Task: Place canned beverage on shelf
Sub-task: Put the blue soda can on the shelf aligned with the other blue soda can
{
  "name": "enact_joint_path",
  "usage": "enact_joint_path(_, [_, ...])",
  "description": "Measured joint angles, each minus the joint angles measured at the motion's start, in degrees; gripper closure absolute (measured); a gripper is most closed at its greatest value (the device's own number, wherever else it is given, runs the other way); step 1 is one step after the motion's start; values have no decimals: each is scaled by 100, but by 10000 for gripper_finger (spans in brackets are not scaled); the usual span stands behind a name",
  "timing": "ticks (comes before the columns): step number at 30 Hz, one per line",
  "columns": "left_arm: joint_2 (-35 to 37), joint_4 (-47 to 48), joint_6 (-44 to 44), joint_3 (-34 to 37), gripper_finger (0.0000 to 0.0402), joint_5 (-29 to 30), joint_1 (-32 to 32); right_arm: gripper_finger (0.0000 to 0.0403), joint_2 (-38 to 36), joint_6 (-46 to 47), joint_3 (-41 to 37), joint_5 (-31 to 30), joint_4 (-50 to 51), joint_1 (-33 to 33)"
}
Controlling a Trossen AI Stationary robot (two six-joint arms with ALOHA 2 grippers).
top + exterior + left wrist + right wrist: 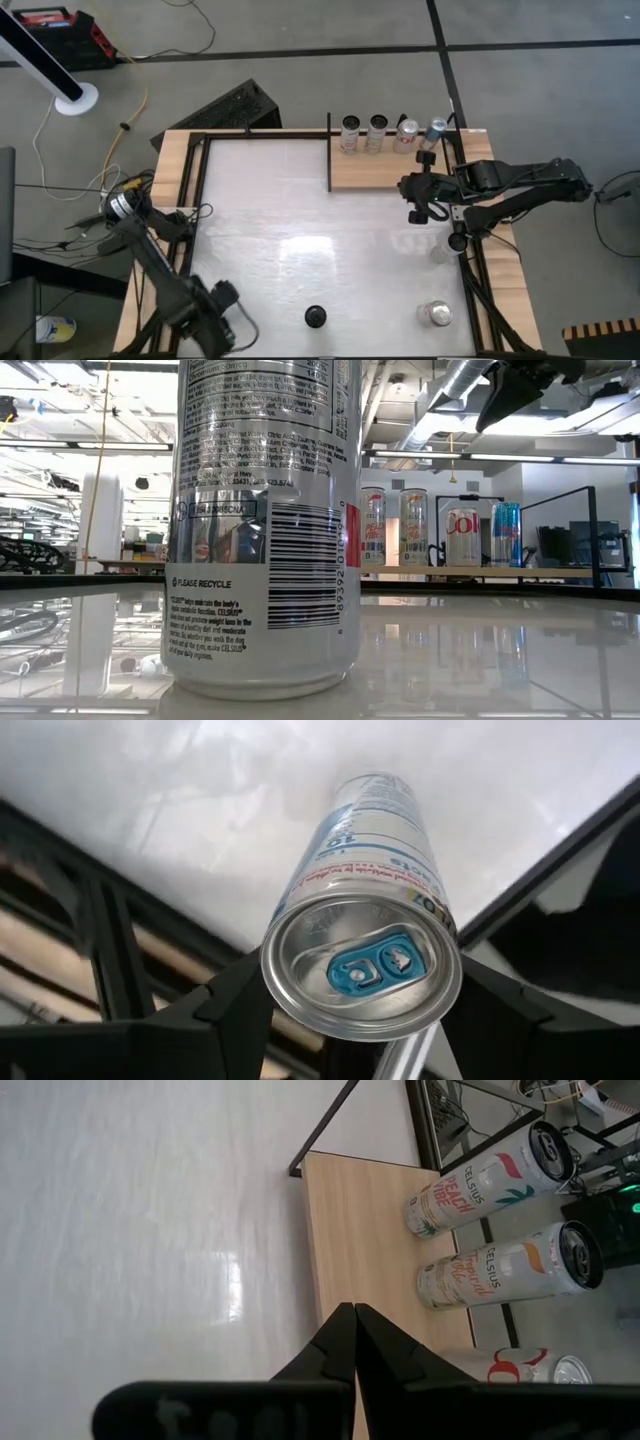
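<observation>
4 cans (391, 134) already stand in a row on the shelf (380, 172). The left pincer (355, 1020), at the bench's (300, 230) near-left corner, grips a slim silver can (368, 910). The right pincer (352, 1342) hovers closed and empty over the shelf. Another can (437, 315) waits near-right; carrying remains.

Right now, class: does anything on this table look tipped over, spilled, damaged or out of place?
Nothing stands out. Four cans stand upright in a row on the shelf; another can stands upright on the table; no spill shows.
</observation>
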State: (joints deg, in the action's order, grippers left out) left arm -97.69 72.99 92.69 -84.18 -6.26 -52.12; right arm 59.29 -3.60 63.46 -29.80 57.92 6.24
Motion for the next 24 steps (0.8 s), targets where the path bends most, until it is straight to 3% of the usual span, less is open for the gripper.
enact_joint_path(5, [220, -1, -759, 0, 179, 289, 948, 375, -123, -124, -4, 0, 21, 11])
enact_joint_path(10, [247, -67, -1905, 0, 179, 194, 2173, 378, -490, -112, -31, 10, 61, 11])
enact_joint_path(19, [235, -845, -3935, -29, 179, -164, 4298, 375, -1781, -96, -1023, 411, -362, 10])
enact_joint_path(24, [234, -966, -4377, -327, 179, -89, 5177, 378, -2209, -95, -1322, 595, -545, 11])
